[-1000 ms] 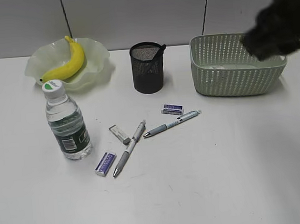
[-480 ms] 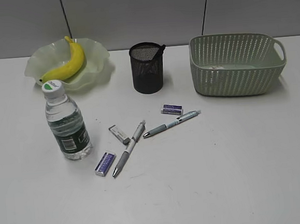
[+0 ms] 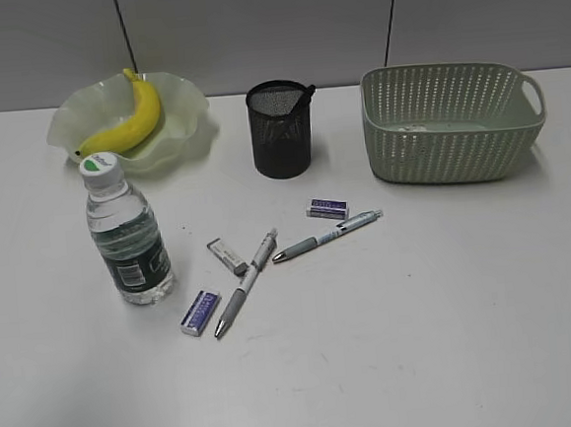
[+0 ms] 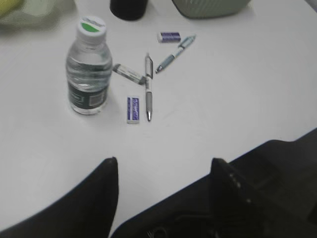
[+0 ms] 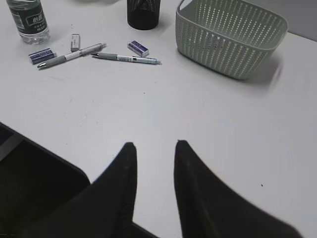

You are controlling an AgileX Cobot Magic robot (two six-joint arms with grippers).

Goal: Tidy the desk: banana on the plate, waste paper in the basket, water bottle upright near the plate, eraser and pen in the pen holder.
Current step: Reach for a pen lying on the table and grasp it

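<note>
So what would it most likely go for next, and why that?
Probably the left gripper, its jaws apart and empty, should reach toward the nearest pen. The banana already lies on the plate and the bottle stands upright, while two pens and three erasers lie loose on the desk, outside the pen holder.

You have open desk [image 3: 454, 339] at front and right; the water bottle [image 3: 126, 236] crowds the pens' [image 3: 246, 281] left.

Banana [image 3: 132, 121] in plate [image 3: 186, 101], left of pen holder [image 3: 281, 135].
</note>
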